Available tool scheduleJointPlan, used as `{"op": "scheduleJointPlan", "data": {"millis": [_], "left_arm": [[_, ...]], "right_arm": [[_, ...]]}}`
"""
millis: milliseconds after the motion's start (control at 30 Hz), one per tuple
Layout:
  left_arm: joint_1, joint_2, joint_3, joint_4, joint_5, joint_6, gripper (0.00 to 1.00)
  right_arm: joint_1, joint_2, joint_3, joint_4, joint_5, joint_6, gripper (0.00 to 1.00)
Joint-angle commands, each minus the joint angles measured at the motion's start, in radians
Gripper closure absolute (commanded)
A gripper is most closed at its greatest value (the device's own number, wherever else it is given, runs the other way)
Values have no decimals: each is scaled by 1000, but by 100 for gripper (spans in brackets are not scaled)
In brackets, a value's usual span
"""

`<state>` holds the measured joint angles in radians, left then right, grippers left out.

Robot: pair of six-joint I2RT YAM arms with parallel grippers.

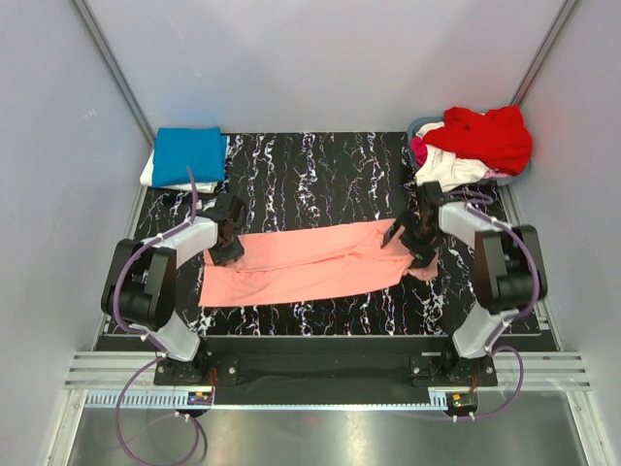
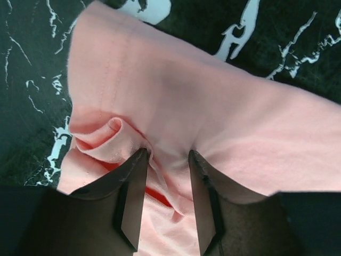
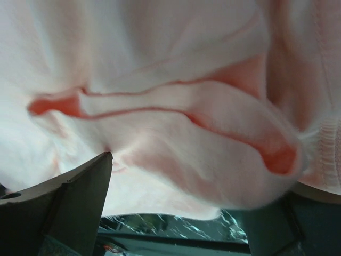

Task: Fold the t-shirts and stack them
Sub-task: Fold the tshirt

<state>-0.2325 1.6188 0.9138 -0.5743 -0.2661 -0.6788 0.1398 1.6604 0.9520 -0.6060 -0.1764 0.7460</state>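
The salmon-pink t-shirt (image 1: pixel 310 264) lies as a long folded band across the black marbled mat (image 1: pixel 320 175). My left gripper (image 1: pixel 231 250) is down on its upper left end. In the left wrist view the left gripper (image 2: pixel 168 153) has its jaws partly apart astride a raised wrinkle of the pink t-shirt (image 2: pixel 213 122), the wrinkle touching the left finger (image 2: pixel 130 197). My right gripper (image 1: pixel 412 243) is at the shirt's right end. In the right wrist view the right gripper (image 3: pixel 205 178) stands wide open, bunched pink t-shirt (image 3: pixel 176 122) bulging between its fingers.
A folded bright blue t-shirt (image 1: pixel 187 155) rests on a white one (image 1: pixel 148 176) at the mat's back left corner. A basket (image 1: pixel 423 126) at the back right holds red (image 1: pixel 490 136), white (image 1: pixel 451 172) and magenta (image 1: pixel 418 150) shirts. Grey walls stand close on both sides.
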Motion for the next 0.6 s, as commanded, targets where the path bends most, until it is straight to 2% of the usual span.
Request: {"op": "scheduleJointPlan", "data": {"millis": [0,133,167,200,333,367,433,467,533,567], "left_arm": [[-47,10,-6,-24,11,-2,59],[-76,-28,-26,-65,33,-34,59],[-94,-45,-45,-68,39,-53,59],[-105,-51,-62,-67,59,-67,59],[-175,-86,-165,4,162,-131,59],[-210,-94,-187,29,178,-166,59],[-250,-97,-226,60,221,-194,59],[-292,-99,-237,65,229,-230,59],[-338,-102,-274,86,260,-267,59],[-388,-111,-286,118,312,-316,59]], "right_arm": [[6,188,178,86,115,-59,3],[33,393,502,-53,133,-97,5],[40,480,647,-84,132,-103,5],[55,525,721,-137,126,-111,6],[102,763,1100,-219,74,-132,7],[109,879,1281,-241,46,-141,7],[135,1007,1491,-310,-36,-161,8],[142,1126,1697,-330,-57,-158,8],[155,1215,1842,-307,-115,-122,8],[156,1239,1843,-258,-151,-102,8]]}}
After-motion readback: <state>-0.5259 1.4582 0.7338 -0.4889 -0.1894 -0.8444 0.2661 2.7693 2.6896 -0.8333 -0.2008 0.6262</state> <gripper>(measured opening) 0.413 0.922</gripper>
